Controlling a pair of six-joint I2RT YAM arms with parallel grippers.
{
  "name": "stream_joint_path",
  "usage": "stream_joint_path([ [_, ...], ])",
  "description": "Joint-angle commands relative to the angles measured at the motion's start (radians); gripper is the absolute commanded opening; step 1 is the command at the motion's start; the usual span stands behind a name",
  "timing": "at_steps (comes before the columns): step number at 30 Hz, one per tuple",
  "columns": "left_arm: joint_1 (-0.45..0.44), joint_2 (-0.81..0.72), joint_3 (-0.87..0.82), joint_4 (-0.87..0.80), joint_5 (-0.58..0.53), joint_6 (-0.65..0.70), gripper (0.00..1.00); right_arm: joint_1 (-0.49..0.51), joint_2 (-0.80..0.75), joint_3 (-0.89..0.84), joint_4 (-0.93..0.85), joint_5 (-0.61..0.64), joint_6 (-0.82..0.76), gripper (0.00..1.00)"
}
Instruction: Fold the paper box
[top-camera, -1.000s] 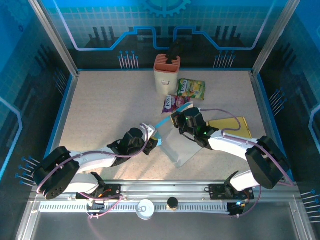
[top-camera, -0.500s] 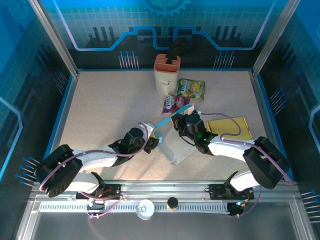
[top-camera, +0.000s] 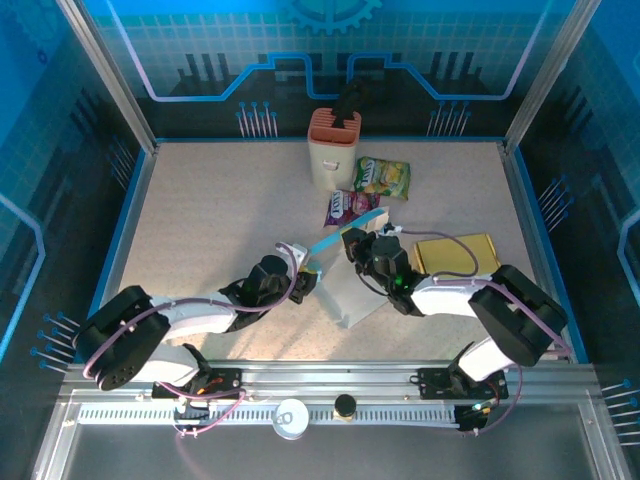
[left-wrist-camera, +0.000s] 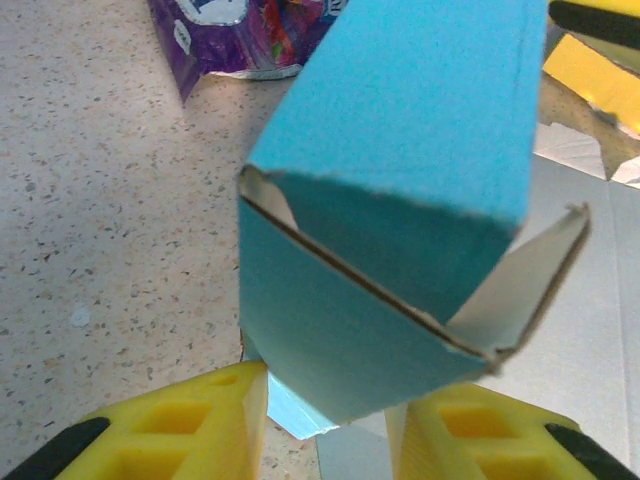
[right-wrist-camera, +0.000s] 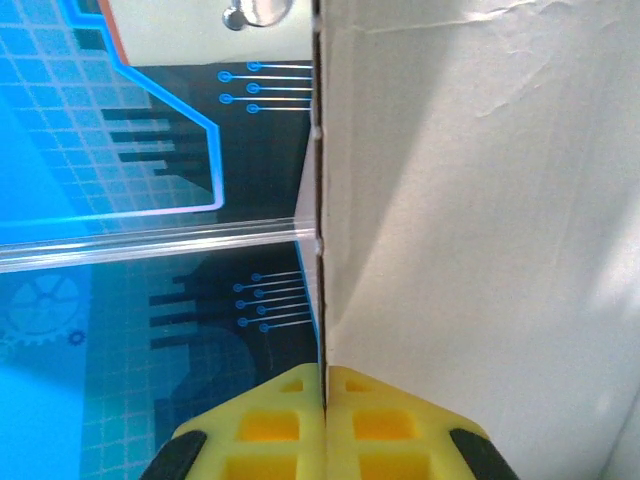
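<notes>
top view: the paper box (top-camera: 345, 288) sits mid-table between the arms, half open. its blue edge runs from near left to far right, and a pale panel lies flat toward the near side. the left gripper (top-camera: 306, 284) is part open at its left end, the right gripper (top-camera: 356, 243) clamps its far end. the table (top-camera: 200, 220) is speckled, the walls (top-camera: 80, 120) blue; snack packets (top-camera: 383, 178) and a beige holder (top-camera: 333, 150) lie farther back.

left wrist: yellow fingers (left-wrist-camera: 200, 430) stand apart at the blue fold.

right wrist: the fingers are closed on a white panel's edge.
</notes>
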Motion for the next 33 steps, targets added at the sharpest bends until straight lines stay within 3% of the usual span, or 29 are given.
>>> stream_joint_path([
  [1,0.006,0.014,-0.01,0.076,-0.036,-0.03,0.34,0.042,0.067,-0.053,0.129,0.019,-0.036,0.0],
  [10,0.0,0.055,0.009,0.102,-0.072,-0.059,0.33,0.063,0.126,-0.07,0.203,0.049,-0.024,0.0],
  [23,-0.075,0.134,0.062,0.119,-0.293,-0.112,0.35,0.065,0.104,-0.056,0.139,0.037,-0.013,0.0],
  [29,-0.095,0.164,0.092,0.12,-0.35,-0.109,0.19,0.066,0.103,-0.062,0.133,0.039,-0.004,0.0],
  [33,-0.112,0.18,0.112,0.113,-0.385,-0.115,0.15,0.065,0.101,-0.058,0.122,0.039,-0.004,0.0],
])
